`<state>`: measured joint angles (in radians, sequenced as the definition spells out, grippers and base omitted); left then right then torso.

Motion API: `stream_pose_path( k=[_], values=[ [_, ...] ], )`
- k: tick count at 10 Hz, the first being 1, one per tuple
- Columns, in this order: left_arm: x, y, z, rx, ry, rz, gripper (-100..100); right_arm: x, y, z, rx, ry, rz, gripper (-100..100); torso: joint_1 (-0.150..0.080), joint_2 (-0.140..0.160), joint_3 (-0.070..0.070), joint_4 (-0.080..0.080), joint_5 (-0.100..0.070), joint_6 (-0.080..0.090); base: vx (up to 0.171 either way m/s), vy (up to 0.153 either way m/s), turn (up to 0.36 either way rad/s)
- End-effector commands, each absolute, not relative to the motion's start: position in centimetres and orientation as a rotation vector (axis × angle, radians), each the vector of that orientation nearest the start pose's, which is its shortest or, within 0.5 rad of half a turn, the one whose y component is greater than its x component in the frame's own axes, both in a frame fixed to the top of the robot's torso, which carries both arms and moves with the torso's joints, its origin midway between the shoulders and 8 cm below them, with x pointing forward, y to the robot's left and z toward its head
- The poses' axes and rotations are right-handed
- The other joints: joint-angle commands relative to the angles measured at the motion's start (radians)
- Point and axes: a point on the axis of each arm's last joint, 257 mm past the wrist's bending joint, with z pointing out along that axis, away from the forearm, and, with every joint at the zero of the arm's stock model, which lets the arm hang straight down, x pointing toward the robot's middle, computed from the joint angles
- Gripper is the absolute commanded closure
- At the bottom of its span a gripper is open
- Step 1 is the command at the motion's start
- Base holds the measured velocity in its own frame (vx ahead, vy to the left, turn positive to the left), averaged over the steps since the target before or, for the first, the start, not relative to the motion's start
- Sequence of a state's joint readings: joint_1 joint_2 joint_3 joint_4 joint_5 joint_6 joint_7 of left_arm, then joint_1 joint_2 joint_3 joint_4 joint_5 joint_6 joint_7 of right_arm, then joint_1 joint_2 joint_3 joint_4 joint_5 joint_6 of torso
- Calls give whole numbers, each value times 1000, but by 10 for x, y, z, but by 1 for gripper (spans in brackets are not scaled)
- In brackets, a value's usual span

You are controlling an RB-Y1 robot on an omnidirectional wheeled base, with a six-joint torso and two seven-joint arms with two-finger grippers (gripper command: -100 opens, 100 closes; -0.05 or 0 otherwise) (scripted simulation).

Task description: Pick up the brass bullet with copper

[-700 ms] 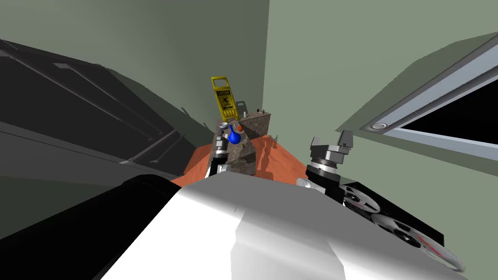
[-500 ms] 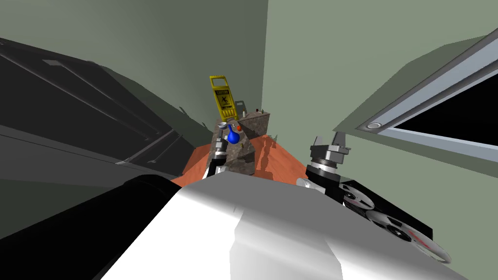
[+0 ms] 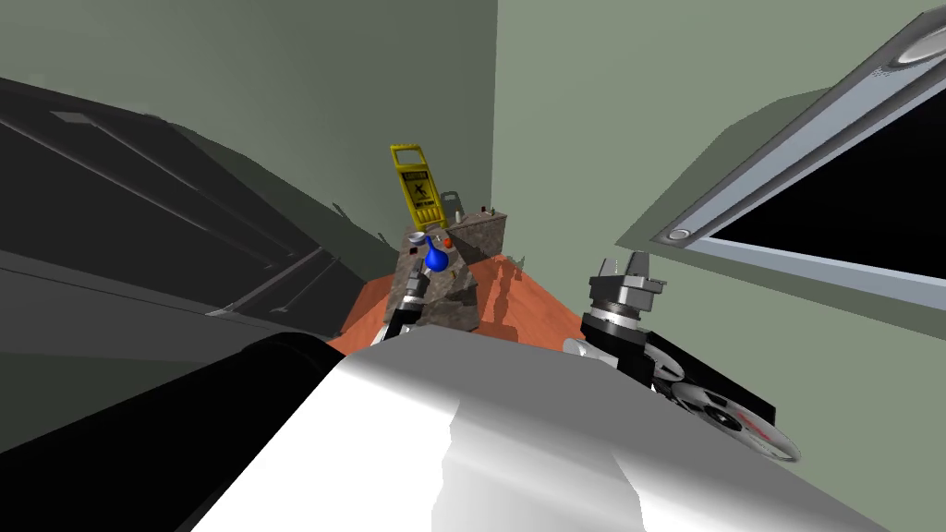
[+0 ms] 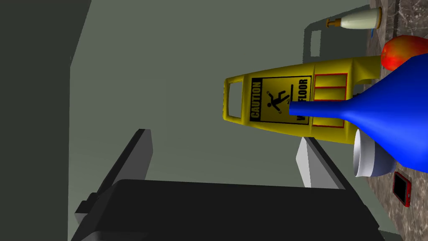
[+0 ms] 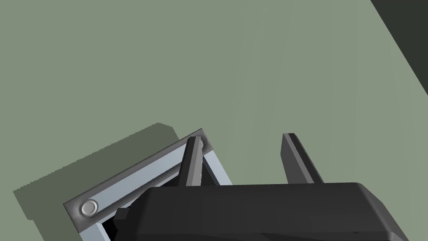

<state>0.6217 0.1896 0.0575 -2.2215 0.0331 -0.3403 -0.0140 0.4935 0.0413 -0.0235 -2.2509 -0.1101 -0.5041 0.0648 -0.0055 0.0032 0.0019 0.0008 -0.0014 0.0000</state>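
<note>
Speckled stone tabletop is carrying a blue vase; beyond it, toward the far edge, a small pale pump bottle with a brassy tip is standing. Your left hand and right hand are gaping empty. Probably light, rigid, slick: pinch its middle.

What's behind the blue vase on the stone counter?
Behind the blue vase stands a yellow caution sign; the vase's neck and body cover part of its panel and base. A red round thing peeks out too, partly covered, so I cannot name it.
</note>
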Motion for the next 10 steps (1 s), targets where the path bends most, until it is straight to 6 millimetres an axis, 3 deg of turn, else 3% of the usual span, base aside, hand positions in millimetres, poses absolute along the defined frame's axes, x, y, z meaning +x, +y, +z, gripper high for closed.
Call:
stream_pose_path(
  k=[1, 3, 5, 8, 9, 10],
  values=[
    [352, 321, -89, -805, 1032, -1095, -100, 344, -305, 14, 745, 535, 1282, 0, 0, 0, 0, 0, 0, 0, -35, -67, -81],
    [345, 329, -104, -824, 1087, -1077, -100, 344, -305, 14, 745, 535, 1282, 0, -1, -1, 0, 0, 0, 0, -21, -88, -68],
    [330, 347, -134, -880, 1182, -1040, -100, 344, -305, 14, 745, 535, 1282, 0, 1, -1, 0, 0, 0, 0, -32, -84, -116],
    [320, 356, -151, -894, 1262, -1015, -100, 344, -305, 14, 745, 535, 1282, 0, 1, -1, 0, 0, 0, 0, -20, -66, -59],
    [309, 366, -167, -932, 1312, -992, -100, 344, -305, 14, 745, 535, 1282, 0, 2, -2, -1, 0, 1, 0, -1, -68, -134],
    [310, 366, -167, -923, 1323, -991, -100, 344, -305, 14, 745, 535, 1282, 0, 2, -2, -1, 0, 0, 0, 0, -53, -51]
  ],
)
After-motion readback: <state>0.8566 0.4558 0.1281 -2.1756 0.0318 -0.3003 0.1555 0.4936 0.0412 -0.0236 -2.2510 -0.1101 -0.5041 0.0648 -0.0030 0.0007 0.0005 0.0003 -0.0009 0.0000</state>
